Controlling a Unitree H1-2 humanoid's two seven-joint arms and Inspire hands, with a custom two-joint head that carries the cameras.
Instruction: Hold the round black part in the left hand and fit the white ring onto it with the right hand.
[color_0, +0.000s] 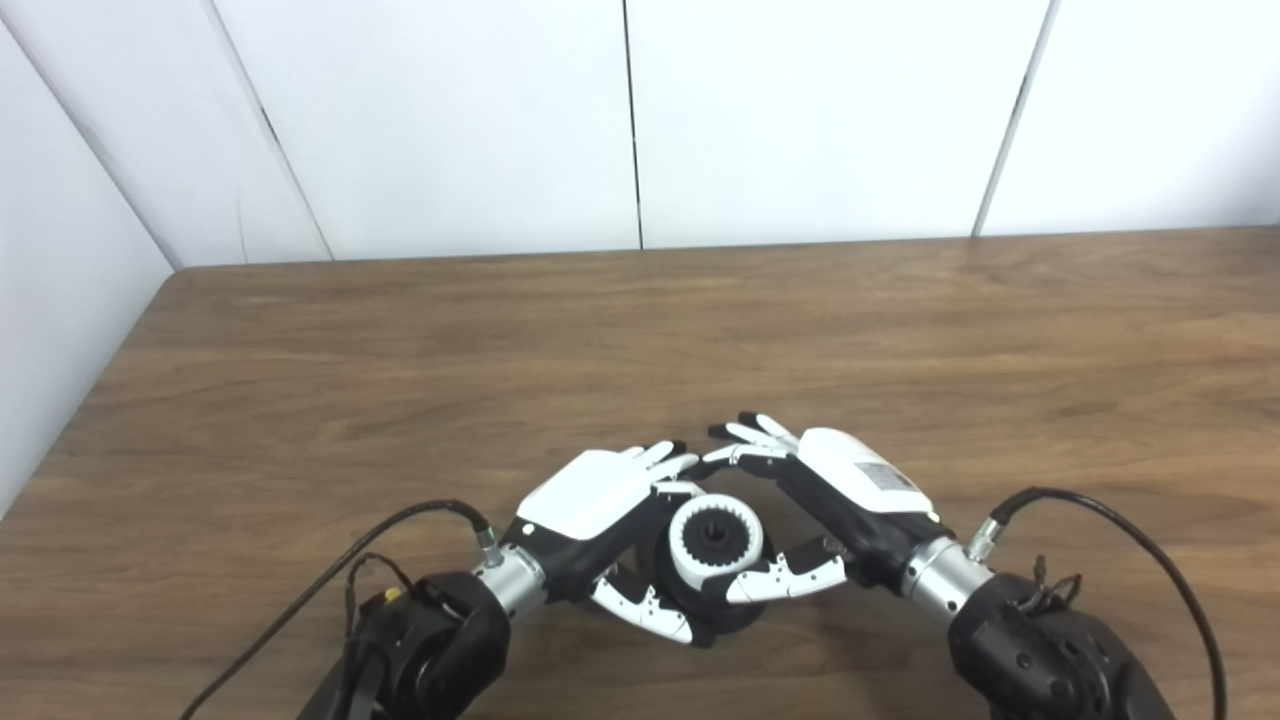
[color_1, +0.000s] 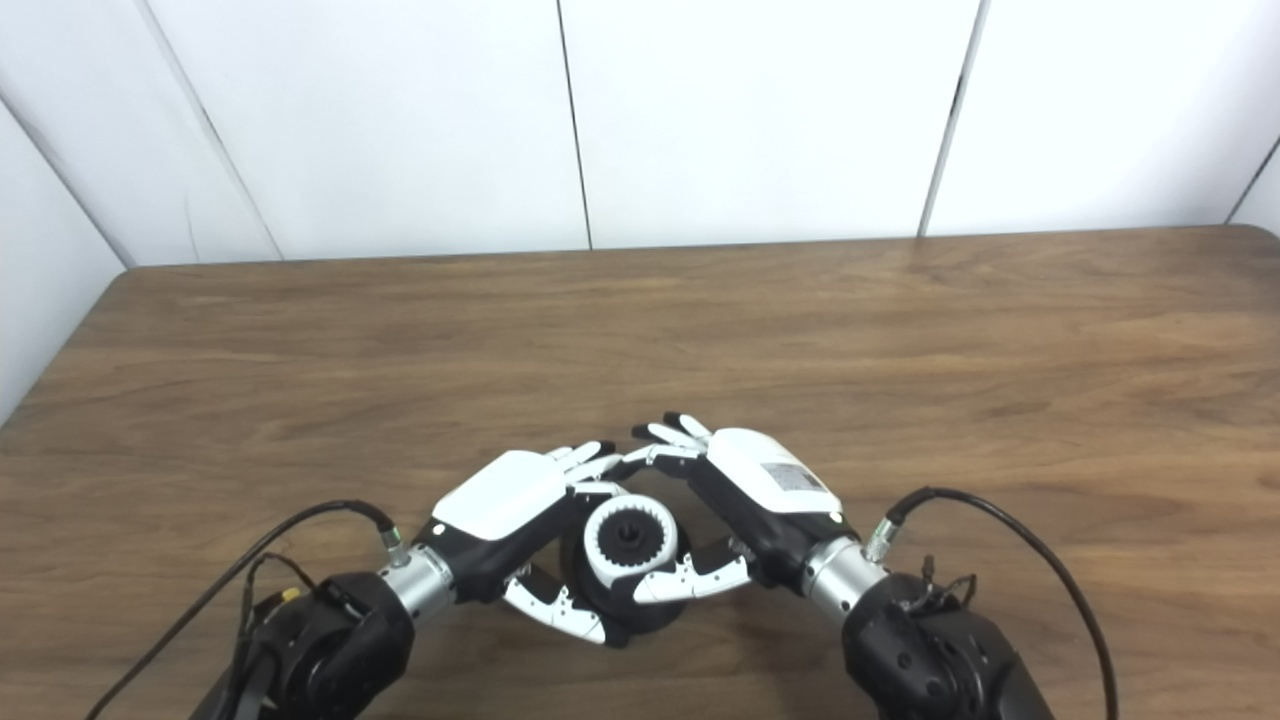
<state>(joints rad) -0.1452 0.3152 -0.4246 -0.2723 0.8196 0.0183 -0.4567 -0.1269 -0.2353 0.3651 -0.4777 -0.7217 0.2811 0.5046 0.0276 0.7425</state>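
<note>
Black part (color_0: 722, 606) sits near the table's (color_0: 640, 340) front edge, left hand (color_0: 600, 520) open beside it, not gripping it. Ring (color_0: 716, 541) lies on top of the part, toothed bore up, axis roughly vertical, tilted toward camera. Right hand (color_0: 820, 510) curls loosely round the ring, thumb at its lower edge; actual grip unclear. Both likely rigid, light, smooth plastic; take by outer rims.
</note>
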